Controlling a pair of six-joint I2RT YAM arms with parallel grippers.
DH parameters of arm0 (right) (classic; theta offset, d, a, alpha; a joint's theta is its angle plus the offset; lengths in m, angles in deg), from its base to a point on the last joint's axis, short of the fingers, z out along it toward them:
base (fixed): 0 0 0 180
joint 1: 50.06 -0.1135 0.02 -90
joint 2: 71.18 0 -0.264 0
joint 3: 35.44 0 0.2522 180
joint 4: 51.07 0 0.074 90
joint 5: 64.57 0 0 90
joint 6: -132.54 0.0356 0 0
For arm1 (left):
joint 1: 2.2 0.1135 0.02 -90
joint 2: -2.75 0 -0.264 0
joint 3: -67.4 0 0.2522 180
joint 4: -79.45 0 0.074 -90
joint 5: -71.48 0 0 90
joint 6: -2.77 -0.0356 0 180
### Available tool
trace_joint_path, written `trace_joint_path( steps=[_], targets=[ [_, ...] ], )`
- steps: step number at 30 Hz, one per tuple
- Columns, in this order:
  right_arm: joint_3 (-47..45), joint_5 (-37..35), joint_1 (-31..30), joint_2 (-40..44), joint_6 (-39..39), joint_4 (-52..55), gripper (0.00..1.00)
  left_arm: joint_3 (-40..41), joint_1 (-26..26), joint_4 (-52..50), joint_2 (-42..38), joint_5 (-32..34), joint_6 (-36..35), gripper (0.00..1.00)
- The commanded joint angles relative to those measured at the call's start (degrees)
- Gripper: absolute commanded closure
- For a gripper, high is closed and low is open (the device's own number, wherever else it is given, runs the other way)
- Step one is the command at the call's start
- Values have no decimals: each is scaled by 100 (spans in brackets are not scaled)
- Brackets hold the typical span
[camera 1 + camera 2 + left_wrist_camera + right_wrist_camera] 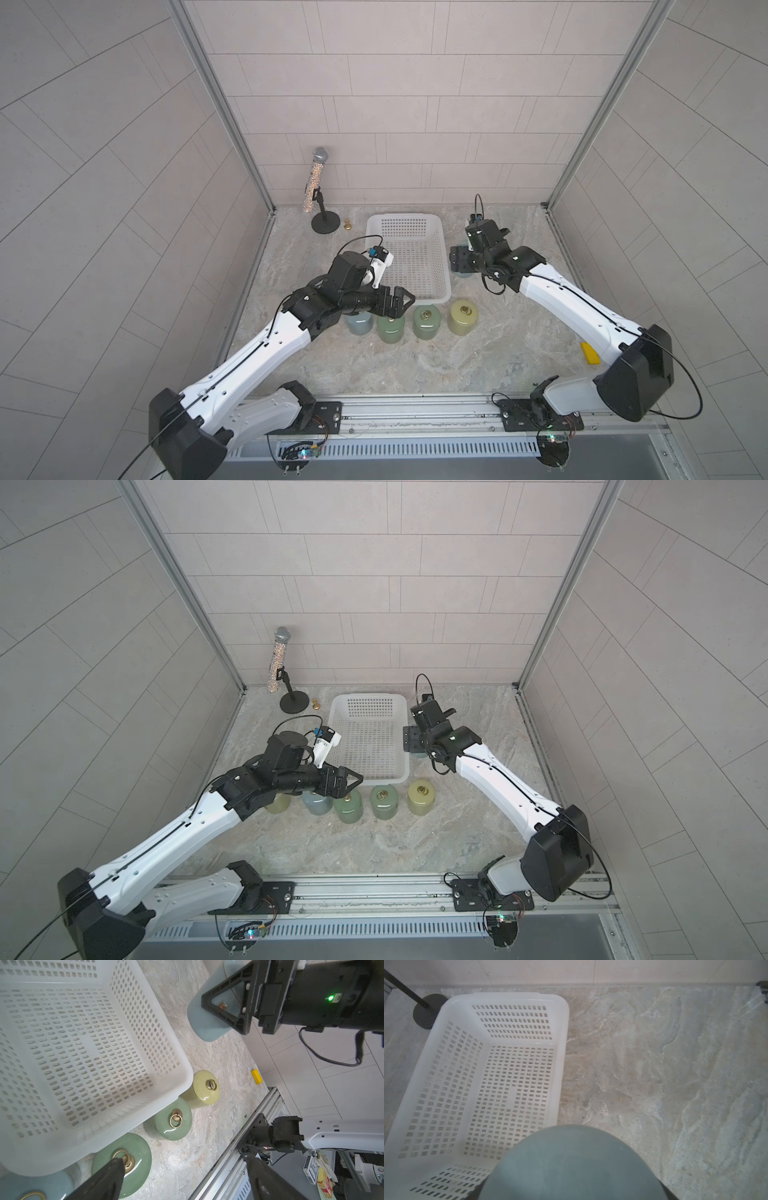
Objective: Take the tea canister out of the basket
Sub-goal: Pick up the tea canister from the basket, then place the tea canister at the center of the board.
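Largest in the right wrist view is the blue-grey tea canister. It stands upright on the worktop just outside the white perforated basket, by the basket's right side. The right gripper sits over its lid with jaws spread wide; whether they press on it cannot be told. The basket lies near the middle of the back edge. In front of it stand, in a row, a yellow canister, a green canister, a second green canister and a pale blue canister. The left gripper hangs over the second green canister, fingers well apart and holding nothing, one fingertip at its brass ring. A glittery microphone stands in the back left corner.
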State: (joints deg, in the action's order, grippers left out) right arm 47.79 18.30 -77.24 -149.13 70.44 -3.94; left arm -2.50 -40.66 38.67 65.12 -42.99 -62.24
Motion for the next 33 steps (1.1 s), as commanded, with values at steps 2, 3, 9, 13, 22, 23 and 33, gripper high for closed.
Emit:
trace_joint_path(
  steps=[2, 3, 9, 13, 22, 23, 33],
  targets=[
    [-428, -282, 339, 730, 192, -12, 24, -302, -192, 239, 198, 89, -54, 0],
    [-547, -274, 413, 838, 190, 15, 24, -322, -228, 248, 232, 95, -62, 0],
    [-1320, -269, 862, 1418, 319, 70, 24, -414, -320, 286, 405, 74, -96, 0],
    [-1851, -225, 1116, 1587, 442, -31, 24, -407, -347, 286, 421, 47, -106, 0],
    [-2835, -35, 1327, 1646, 567, -777, 24, -398, -391, 251, 383, 64, -99, 0],
    [-2896, -19, 1334, 1606, 572, -846, 24, -400, -392, 242, 377, 65, -95, 0],
    [-3343, 96, 1343, 1401, 558, -1195, 24, -381, -399, 224, 355, 131, -98, 0]
  ],
)
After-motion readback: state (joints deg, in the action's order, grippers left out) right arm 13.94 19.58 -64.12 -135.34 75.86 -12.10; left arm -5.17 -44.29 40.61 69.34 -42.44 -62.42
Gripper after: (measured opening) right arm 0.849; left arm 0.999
